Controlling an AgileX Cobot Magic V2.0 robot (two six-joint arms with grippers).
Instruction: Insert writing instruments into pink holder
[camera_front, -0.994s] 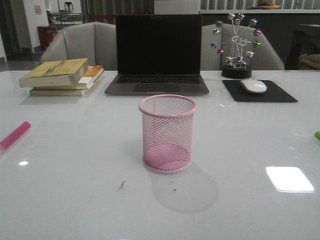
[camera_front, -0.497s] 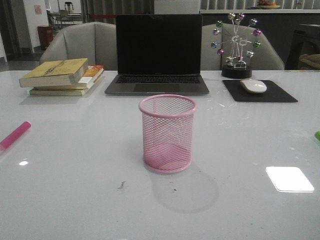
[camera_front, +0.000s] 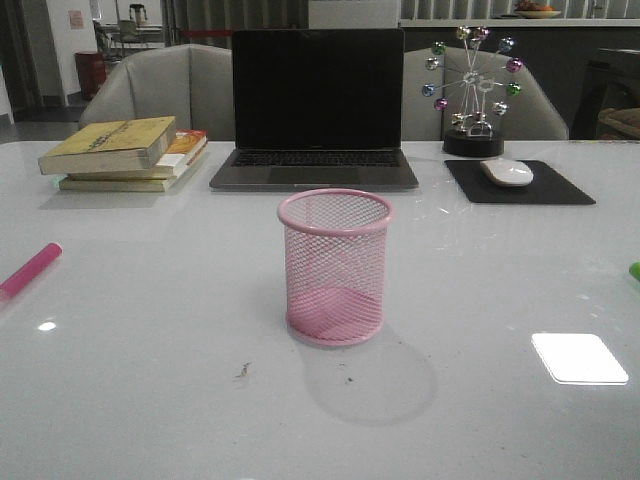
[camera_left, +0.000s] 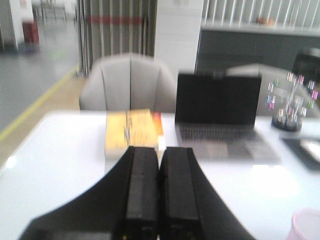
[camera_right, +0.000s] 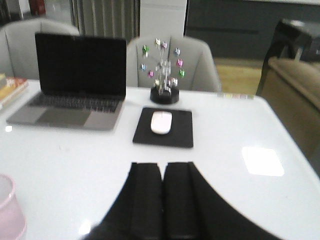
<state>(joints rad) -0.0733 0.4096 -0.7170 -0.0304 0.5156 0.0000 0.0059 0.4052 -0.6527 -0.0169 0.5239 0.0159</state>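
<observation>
The pink wire-mesh holder (camera_front: 335, 266) stands upright and empty at the middle of the white table; its rim also peeks into the left wrist view (camera_left: 306, 226) and the right wrist view (camera_right: 9, 212). The magenta marker (camera_front: 29, 270) lies flat near the table's left edge. Only a sliver of the lime green marker (camera_front: 635, 270) shows at the right edge of the front view. My left gripper (camera_left: 159, 150) is shut with nothing between its fingers. My right gripper (camera_right: 162, 165) is shut and empty too. Neither gripper appears in the front view.
A laptop (camera_front: 316, 110) stands open behind the holder. A stack of books (camera_front: 125, 152) lies at the back left. A white mouse (camera_front: 507, 172) rests on a black pad (camera_front: 518, 183) at the back right, behind it a ball ornament (camera_front: 472, 92). Grey chairs stand beyond the table.
</observation>
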